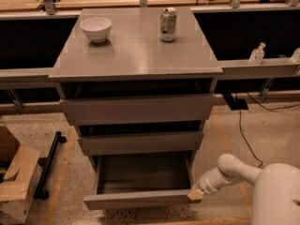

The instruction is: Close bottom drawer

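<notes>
The bottom drawer (140, 198) is the lowest of three grey-brown drawers in the cabinet. It stands pulled out, its plain box interior (143, 172) showing and nothing visible inside. My white arm reaches in from the lower right. The gripper (195, 194) rests against the right end of the drawer's flat front. The middle drawer (140, 142) and the top drawer (138, 109) above it stand partly open.
A white bowl (96, 28) and a drink can (168, 24) stand on the cabinet top (136, 50). A cardboard box (14, 182) and a black bar (49, 163) lie on the floor at left. A cable (243, 135) runs on the floor at right. Small bottles (257, 53) stand on a ledge at right.
</notes>
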You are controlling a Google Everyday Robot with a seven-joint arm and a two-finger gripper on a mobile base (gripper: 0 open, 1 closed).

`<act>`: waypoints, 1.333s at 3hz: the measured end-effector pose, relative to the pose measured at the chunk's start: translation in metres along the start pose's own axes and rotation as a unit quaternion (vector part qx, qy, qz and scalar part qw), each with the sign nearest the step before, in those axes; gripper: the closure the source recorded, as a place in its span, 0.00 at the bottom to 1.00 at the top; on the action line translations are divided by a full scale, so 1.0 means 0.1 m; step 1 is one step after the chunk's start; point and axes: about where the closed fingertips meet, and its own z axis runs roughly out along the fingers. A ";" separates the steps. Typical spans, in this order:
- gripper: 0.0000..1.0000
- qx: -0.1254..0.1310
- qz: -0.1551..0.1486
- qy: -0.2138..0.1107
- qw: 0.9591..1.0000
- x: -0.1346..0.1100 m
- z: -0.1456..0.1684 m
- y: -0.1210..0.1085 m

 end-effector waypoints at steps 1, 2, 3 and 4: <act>1.00 -0.038 0.038 0.020 0.998 0.33 0.31 -0.06; 1.00 -0.101 0.066 0.044 0.992 0.62 0.86 -0.07; 1.00 -0.107 0.066 0.045 0.991 0.62 0.92 -0.07; 1.00 -0.082 0.027 0.014 0.996 0.26 0.85 -0.34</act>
